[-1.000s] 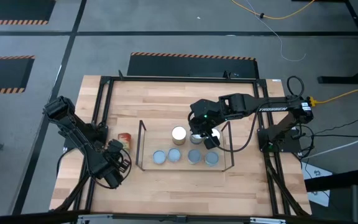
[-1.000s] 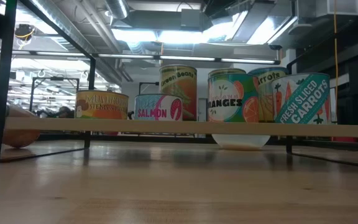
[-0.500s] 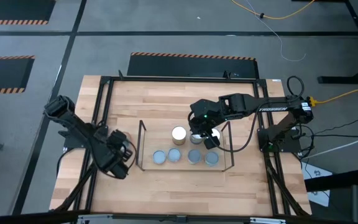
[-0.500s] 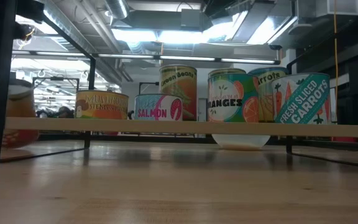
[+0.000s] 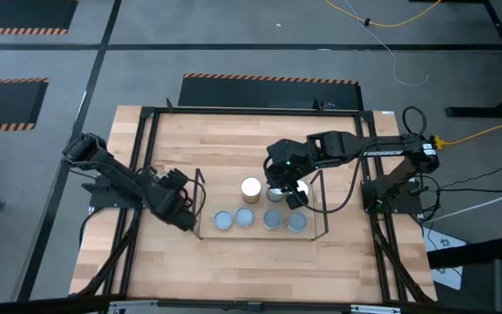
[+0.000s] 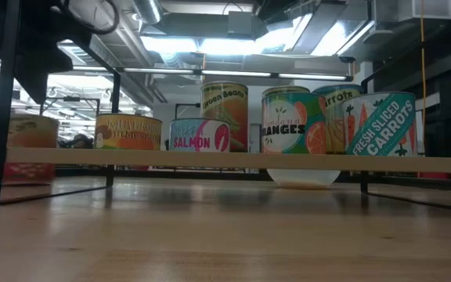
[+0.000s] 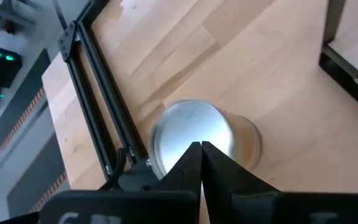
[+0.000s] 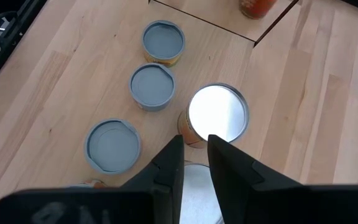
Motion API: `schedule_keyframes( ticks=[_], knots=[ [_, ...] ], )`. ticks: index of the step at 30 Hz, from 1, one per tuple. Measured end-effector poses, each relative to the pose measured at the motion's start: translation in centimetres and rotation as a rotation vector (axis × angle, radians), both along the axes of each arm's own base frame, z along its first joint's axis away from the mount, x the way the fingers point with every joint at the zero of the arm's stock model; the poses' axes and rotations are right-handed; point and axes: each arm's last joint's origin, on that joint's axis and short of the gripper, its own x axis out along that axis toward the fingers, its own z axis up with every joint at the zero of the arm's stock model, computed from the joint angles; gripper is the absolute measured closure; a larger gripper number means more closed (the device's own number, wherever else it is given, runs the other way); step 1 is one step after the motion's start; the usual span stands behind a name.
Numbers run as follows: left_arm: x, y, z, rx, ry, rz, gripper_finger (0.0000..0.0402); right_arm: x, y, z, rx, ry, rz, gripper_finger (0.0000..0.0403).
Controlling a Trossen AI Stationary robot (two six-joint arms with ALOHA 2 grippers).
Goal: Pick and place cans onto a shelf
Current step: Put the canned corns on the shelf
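Hovering left claw (image 7: 199, 149) over can (image 7: 194, 134), beside shelf (image 5: 200, 179) edge

My left gripper (image 7: 199, 163) covers near rim of can (image 7: 194, 134) under it; label unreadable. High view: same can hidden beneath my left arm. Low view: can (image 6: 28, 147) at shelf (image 6: 225, 160) end half behind black post, blurred. My right gripper (image 8: 193, 163) hides most of can (image 8: 194, 193) below, cut by frame edge.
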Motion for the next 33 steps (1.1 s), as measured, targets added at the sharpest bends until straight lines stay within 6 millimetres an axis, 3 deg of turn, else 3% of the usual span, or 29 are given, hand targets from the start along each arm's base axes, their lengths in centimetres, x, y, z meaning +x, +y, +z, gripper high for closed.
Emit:
schedule_keyframes(
  ticks=[16, 26, 33],
  knots=[
    [0.3, 0.7, 0.0, -0.01, 0.036, -0.003, 0.04, 0.0, 0.0, 0.0, -0.002, 0.0, 0.003, 0.0325],
    [0.4, 1.1, 0.0, -0.03, 0.044, 0.031, 0.0324, 0.0, 0.0, 0.0, -0.001, 0.001, 0.002, 0.0325],
    [0.2, 1.1, 1.6, -0.113, 0.014, 0.005, 0.032, 0.0, 0.0, 0.0, 0.0, 0.002, 0.002, 0.0325]
  ],
)
